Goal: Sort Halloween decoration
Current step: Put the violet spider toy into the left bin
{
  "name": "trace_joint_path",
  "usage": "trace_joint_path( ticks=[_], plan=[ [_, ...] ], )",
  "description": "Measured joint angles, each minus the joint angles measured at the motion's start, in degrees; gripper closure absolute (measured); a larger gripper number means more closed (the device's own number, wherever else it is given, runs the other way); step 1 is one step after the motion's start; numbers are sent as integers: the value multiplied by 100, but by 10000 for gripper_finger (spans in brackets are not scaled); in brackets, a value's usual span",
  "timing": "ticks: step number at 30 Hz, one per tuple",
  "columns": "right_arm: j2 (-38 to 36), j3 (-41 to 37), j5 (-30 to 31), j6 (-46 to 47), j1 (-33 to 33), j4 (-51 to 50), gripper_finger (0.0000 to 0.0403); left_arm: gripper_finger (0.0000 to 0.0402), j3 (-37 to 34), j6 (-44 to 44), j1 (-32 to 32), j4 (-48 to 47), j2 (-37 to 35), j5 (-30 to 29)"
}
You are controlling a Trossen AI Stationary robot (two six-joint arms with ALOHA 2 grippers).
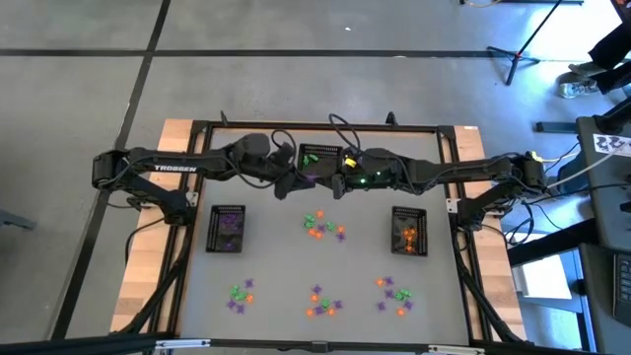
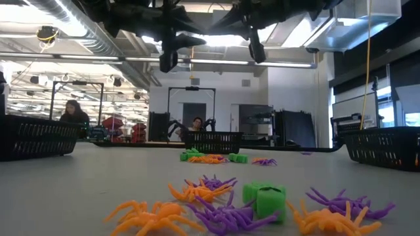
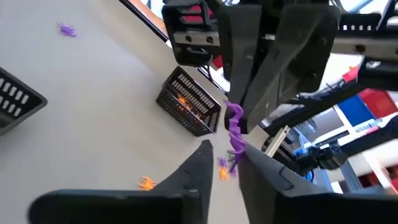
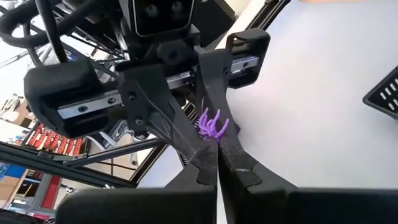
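**Two grippers meet on one purple spider**

Both grippers meet above the counter's [image 1: 276, 266] far middle. The right gripper [image 4: 214, 140] pinches a purple spider [image 4: 212, 126] between its pressed jaws. The left gripper [image 3: 225, 152] has its jaws narrowly spread around the same spider.

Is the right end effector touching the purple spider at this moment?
Touching. In the right wrist view the right end effector is shut, and the purple spider is pinched at its fingertips, its legs sticking out above them.
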Motion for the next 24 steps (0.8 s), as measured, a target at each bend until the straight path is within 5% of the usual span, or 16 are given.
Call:
trace_joint_path(
  ticks=[6, 18, 24],
  plan=[
    [-2, -2, -495, 15, -89, 365, 402, 397, 0, 287, 166, -157, 0, 601],
    [-42, -4, -630, 81, -236, 256, 298, 401, 0, 230, 473, -161, -26, 1152],
    [-42, -4, -627, 31, -236, 206, 280, 401, 0, 217, 450, -214, -28, 1472]
  ],
)
